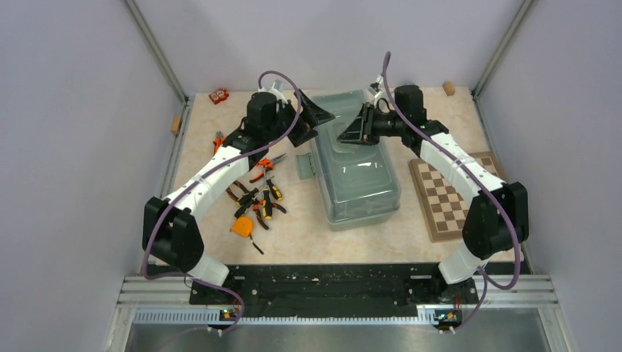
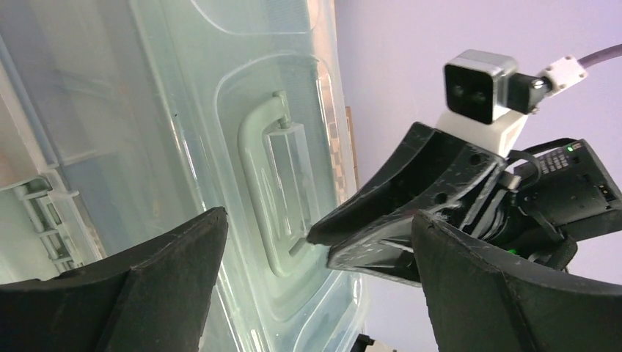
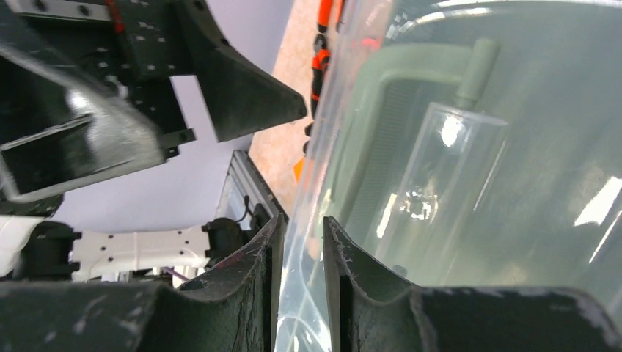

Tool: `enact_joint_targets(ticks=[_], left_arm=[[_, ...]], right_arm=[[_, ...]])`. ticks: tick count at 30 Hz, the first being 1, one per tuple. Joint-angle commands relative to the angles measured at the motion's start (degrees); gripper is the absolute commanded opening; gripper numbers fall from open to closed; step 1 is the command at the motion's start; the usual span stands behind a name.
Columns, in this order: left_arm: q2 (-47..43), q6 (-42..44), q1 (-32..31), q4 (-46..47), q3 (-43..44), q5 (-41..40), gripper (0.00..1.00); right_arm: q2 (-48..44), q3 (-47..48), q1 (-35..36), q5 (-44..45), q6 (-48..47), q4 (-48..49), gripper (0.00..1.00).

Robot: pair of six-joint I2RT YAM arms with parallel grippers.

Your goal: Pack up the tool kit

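Two end effectors meet at our toolbox (image 1: pixel 359 172), centre frame on the bench (image 1: pixel 429 110): the right end effector (image 3: pixel 301 227) hovers part shut over the translucent lid (image 3: pixel 477 183), we reckon to swing it open; the left end effector (image 1: pixel 308 123) hangs spread wide.

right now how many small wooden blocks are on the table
2 blocks: one at the left edge, one in the far right corner. More may be hidden behind the toolbox.
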Motion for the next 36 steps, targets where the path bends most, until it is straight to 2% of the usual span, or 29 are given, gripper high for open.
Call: enact_joint_targets(ticks=[1,6,10,12,16,21,23,29,36], left_arm=[[-2.3,2.1,0.2,-0.8,3.8,0.7,1.00],[-2.4,2.0,0.3,-0.9,3.8,1.3,1.00],[-4.9,3.7,0.5,-2.4,2.7,-2.0,1.00],[-7.9,5.3,1.2,-3.6,1.1,-5.2,1.00],[-13.7,11.1,2.2,-8.9,-1.8,-12.9,1.00],[-21.4,16.2,2.5,-13.8,-6.5,-22.7,1.00],[-24.4,17.0,2.5,-14.7,-8.9,-25.0,1.00],[-30.1,18.2,2.5,-17.1,-14.1,-28.7,1.00],[-32.1,17.9,2.5,-18.8,-16.4,-28.0,1.00]], right_arm=[[-3.9,-0.4,-1.9,-5.9,3.4,8.6,0.26],[-4.1,0.6,-2.0,-5.7,3.2,8.8,0.27],[-4.7,5.6,-1.6,2.0,-6.7,-3.9,0.28],[-4.8,9.0,-0.4,7.7,-12.4,-11.0,0.30],[-5.0,15.3,5.8,27.4,-23.7,-22.5,0.33],[-9.9,10.6,15.9,49.4,-37.1,-21.3,0.37],[-11.9,7.9,19.1,54.7,-42.9,-18.8,0.40],[-14.8,2.3,24.2,58.8,-54.9,-12.6,0.47],[-13.1,-0.3,27.5,57.1,-60.9,-12.0,0.49]])
